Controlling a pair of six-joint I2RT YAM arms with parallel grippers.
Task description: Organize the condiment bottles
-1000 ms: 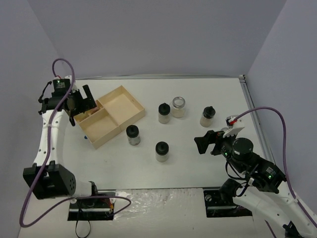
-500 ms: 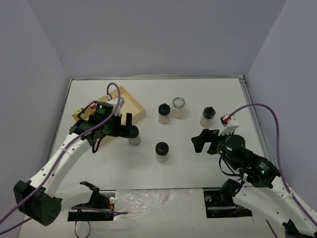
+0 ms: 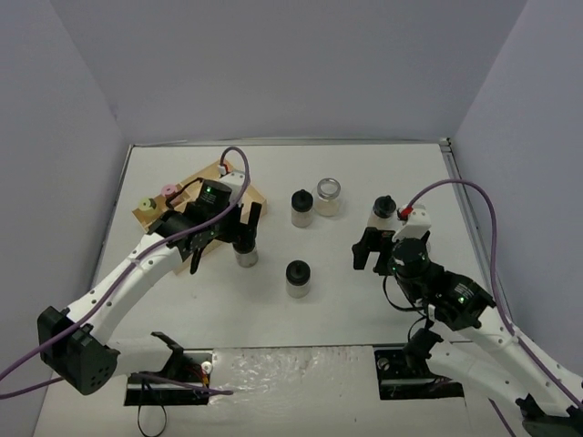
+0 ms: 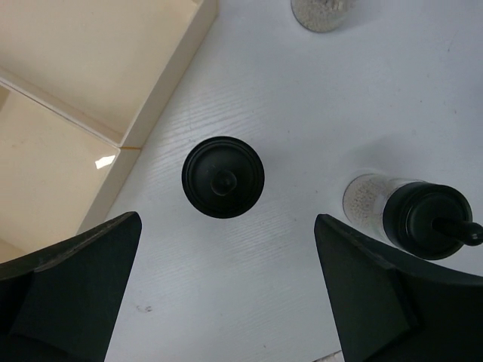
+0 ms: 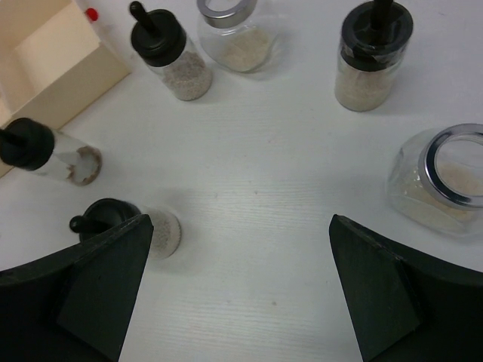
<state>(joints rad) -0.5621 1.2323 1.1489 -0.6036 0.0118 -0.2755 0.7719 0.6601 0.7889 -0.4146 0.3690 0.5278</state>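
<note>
My left gripper [image 3: 239, 228] is open above a black-capped jar [image 3: 246, 253] beside the wooden tray [image 3: 214, 179]. In the left wrist view that jar's cap [image 4: 223, 177] lies just ahead of the gap between my open fingers [image 4: 226, 220]. Two more black-capped jars [image 3: 301, 208] [image 3: 298, 278] and a silver-lidded jar [image 3: 328, 196] stand mid-table. A pink-capped jar [image 3: 168, 191] and a yellow-green-capped jar [image 3: 143, 204] stand at the tray's left end. My right gripper [image 3: 367, 251] is open and empty beside a black-capped jar [image 3: 384, 214]. The right wrist view [image 5: 240, 219] shows a second silver-lidded jar [image 5: 445, 181] at right.
The tray's empty compartments [image 4: 83, 68] lie left of my left fingers. A black-capped jar [image 4: 423, 219] stands close to the right finger in the left wrist view. Another [image 5: 113, 222] stands against the left finger in the right wrist view. Grey walls enclose the table.
</note>
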